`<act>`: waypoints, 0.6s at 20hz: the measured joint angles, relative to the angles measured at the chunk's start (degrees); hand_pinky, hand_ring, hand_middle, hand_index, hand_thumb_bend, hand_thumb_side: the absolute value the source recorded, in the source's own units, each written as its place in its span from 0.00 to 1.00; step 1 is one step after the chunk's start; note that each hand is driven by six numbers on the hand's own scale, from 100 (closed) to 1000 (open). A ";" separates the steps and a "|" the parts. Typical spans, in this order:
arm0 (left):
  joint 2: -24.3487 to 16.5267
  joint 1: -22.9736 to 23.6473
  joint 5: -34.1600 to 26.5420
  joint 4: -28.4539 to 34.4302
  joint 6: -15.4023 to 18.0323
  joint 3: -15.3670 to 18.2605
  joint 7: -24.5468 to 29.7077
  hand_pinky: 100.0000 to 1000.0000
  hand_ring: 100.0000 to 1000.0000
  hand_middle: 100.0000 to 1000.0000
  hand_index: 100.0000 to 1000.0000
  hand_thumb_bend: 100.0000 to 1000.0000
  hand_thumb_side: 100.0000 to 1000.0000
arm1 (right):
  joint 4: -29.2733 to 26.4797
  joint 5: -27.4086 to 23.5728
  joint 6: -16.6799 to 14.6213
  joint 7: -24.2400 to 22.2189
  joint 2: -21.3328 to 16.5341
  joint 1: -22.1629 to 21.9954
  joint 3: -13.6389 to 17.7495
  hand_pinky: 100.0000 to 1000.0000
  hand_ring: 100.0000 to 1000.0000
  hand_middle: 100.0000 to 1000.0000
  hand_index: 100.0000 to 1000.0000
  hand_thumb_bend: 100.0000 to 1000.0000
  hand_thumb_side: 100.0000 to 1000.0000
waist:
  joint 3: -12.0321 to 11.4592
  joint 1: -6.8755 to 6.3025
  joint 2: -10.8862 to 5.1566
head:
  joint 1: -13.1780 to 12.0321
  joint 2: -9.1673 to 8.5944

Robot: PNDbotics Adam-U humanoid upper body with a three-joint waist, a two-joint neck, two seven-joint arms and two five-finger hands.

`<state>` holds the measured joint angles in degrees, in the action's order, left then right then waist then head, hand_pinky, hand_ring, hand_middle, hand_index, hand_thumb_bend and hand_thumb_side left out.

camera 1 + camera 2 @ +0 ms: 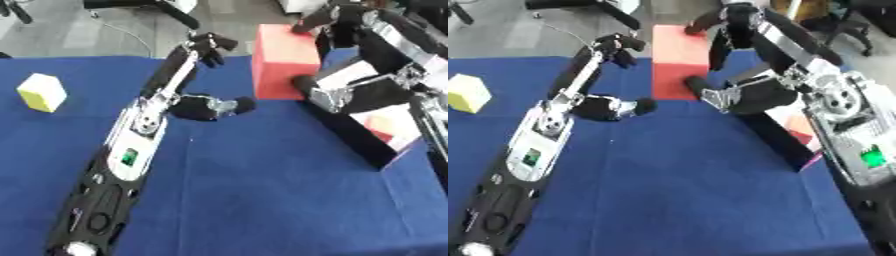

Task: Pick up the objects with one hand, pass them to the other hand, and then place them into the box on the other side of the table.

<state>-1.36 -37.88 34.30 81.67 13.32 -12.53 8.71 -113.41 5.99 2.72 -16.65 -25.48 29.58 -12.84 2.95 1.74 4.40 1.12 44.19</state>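
A tall red block is held up in my right hand above the blue table, clear of the cloth. My right hand reaches in from the upper right and curls over the block's top right corner, with fingers running down its right side. My left hand hovers just left of the block, fingers curled, holding nothing, with a small gap to the red face. A black box lies at the right under my right arm, with white and red things inside.
A yellow and white cube sits at the far left of the blue cloth. My left arm crosses the left half of the table. Grey floor and a chair base lie beyond the far edge.
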 measured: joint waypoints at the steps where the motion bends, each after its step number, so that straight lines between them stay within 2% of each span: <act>1: 0.00 0.00 -0.05 0.00 -0.03 0.01 -0.02 0.61 0.60 0.69 0.81 0.75 0.64 | 0.00 -0.15 0.05 -0.08 0.00 -0.13 0.00 0.41 0.42 0.30 0.13 0.00 0.00 | 0.00 0.00 0.00 | 0.00 0.00; 6: -0.08 0.62 -0.13 -0.04 -0.65 1.02 -0.62 0.60 0.60 0.69 0.81 0.75 0.64 | 0.00 -0.77 0.08 0.80 -0.06 -0.43 1.21 0.41 0.42 0.30 0.13 0.00 0.00 | 0.15 0.00 0.00 | 0.00 0.00; 12: -2.48 4.32 0.54 -0.61 -2.63 4.09 -2.67 0.60 0.60 0.69 0.81 0.75 0.63 | -0.02 -0.72 2.23 6.45 -2.85 -2.71 6.67 0.42 0.42 0.30 0.14 0.00 0.00 | 0.11 -0.04 0.00 | 0.54 0.01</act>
<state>-3.84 -33.55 34.85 81.06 10.69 -8.44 6.04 -113.43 5.26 4.95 -10.20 -28.33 26.87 -6.17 3.06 1.70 4.40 1.67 44.19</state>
